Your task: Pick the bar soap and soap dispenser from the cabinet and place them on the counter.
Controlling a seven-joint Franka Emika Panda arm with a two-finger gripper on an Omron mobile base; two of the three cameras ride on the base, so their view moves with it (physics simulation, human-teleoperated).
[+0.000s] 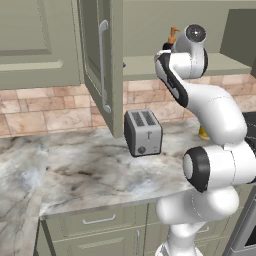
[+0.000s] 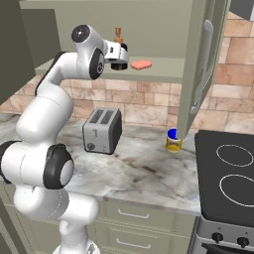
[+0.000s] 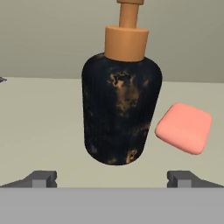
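The soap dispenser (image 3: 121, 105) stood upright at centre frame on the cabinet (image 2: 163, 74) shelf, the bar soap (image 3: 184, 127) lying just beside it at right; the fingers (image 3: 43, 179) were spread wide at the bottom corners, pinching nothing, the toaster (image 2: 102, 130) lower down on the bench (image 2: 144, 171)

The arm hides most of the soap dispenser (image 1: 173, 36) in the base views (body plain in the hand view).

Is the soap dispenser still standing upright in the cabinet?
Upright: the soap dispenser stands on the cabinet shelf, orange pump pointing up, bar soap beside it.
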